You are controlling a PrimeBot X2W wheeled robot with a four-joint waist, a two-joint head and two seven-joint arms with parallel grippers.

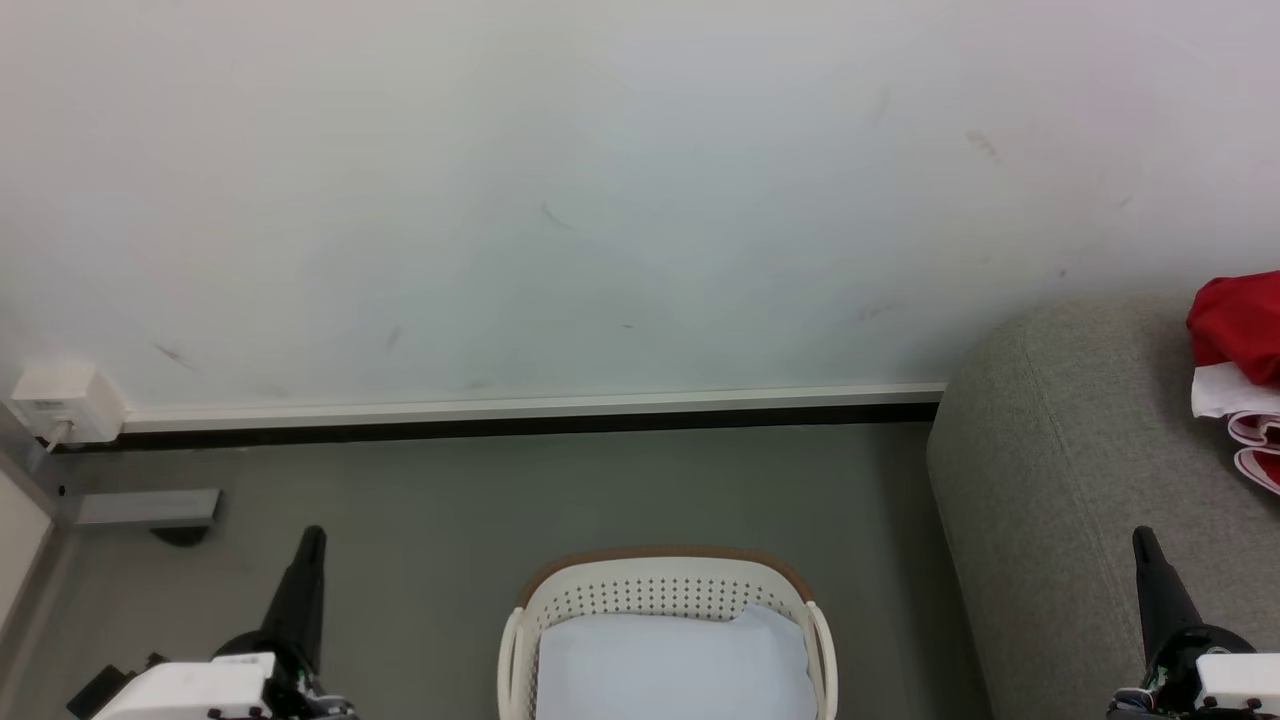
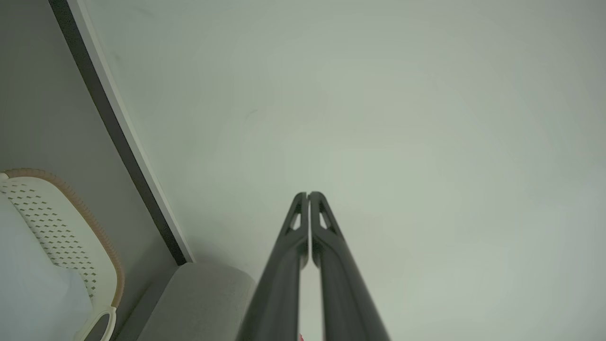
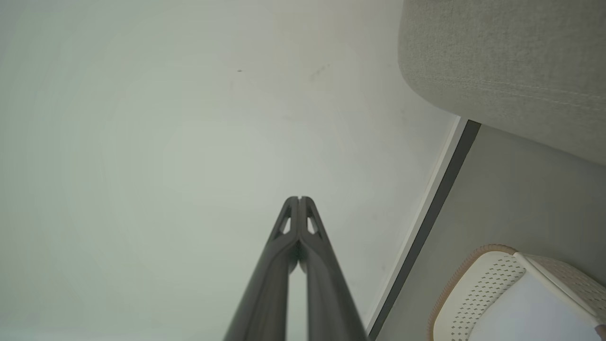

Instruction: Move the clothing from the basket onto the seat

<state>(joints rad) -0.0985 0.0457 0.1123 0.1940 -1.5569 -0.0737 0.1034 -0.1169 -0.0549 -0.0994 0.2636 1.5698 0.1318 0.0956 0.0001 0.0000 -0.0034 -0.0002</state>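
Observation:
The cream-white basket (image 1: 665,592) with a brown rim stands on the floor at the bottom centre, and a pale white soft piece (image 1: 670,665) lies inside it. On the grey seat (image 1: 1060,480) at the right lies red clothing (image 1: 1240,320) over a white piece (image 1: 1225,392) and red fabric with white stripe trim (image 1: 1262,452). My left gripper (image 1: 313,534) is shut and empty, left of the basket. Shut and empty too, my right gripper (image 1: 1142,538) is in front of the seat. The wrist views show each gripper (image 2: 308,194) (image 3: 299,199) pointing at the wall, with the basket (image 2: 71,222) (image 3: 478,284) beside it.
A pale wall with a white and black baseboard (image 1: 530,412) runs behind the basket. A white socket box (image 1: 65,400) and a grey bracket (image 1: 150,508) sit at the far left. Grey floor (image 1: 450,500) lies open between the basket and the wall.

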